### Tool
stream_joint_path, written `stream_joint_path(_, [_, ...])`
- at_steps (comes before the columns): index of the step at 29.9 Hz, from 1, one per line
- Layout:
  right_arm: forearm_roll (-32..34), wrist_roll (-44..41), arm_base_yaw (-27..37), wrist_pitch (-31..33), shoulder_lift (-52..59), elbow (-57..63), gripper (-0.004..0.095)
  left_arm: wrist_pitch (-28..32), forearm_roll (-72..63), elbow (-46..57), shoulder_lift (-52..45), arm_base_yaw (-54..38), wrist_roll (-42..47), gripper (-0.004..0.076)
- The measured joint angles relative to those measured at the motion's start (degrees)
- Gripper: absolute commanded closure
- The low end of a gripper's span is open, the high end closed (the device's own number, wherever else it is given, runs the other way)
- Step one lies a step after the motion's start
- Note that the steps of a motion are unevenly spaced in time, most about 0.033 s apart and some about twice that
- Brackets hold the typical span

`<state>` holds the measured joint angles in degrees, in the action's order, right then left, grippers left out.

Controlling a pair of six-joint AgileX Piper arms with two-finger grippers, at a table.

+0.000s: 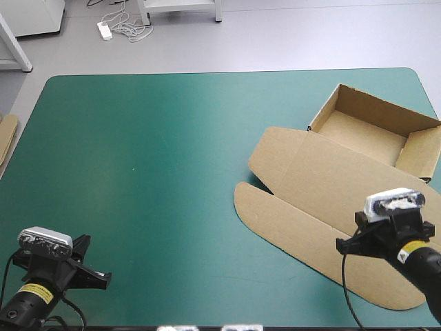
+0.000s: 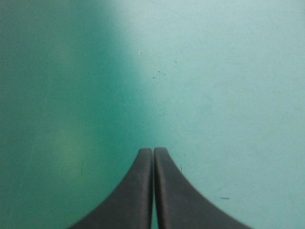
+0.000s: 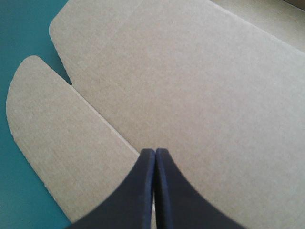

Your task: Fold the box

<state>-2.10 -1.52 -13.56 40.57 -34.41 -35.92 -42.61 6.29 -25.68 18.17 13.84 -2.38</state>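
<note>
- Handling (judgement): the box [image 1: 331,186] is a cut sheet of brown board. It is likely light and stiff across its panels, and bends readily only along the scored creases. The surface looks matt, so slip between the fingers should be low. A hard pinch may crush or mark an edge.
- Grasp point (judgement): take hold at a free edge of the lid [image 3: 200,95], at or near the rounded tuck flap [image 1: 275,214]. These edges lie flat on the cover, so a finger must first get under the board. The raised tray walls are thin and could untuck if pulled.
- Appearance: the tray [image 1: 365,134] stands open with its walls raised and tucked. The lid lies flat, running from the tray toward the near edge of the table. A crease separates the lid from the tuck flap.
- Location: the box occupies the right side of the table, with the tray near the far right corner.
- Right gripper [image 3: 155,157]: fingers closed tip to tip, holding nothing, positioned above the lid close to the flap crease.
- Left gripper [image 2: 153,155]: fingers closed, empty, over bare teal-green cover [image 1: 151,172] at the near left corner, well apart from the box.
- An edge of more board [image 1: 7,138] shows at the table's left edge.
</note>
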Motion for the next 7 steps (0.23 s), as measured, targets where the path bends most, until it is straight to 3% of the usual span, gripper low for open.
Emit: stream_joint_path(7, [-1.28, 0.34, -0.11, -1.9, 13.2, 11.27, 0.0925, 2.61, -0.06, 4.46, -3.25, 0.0, 0.0, 0.0733])
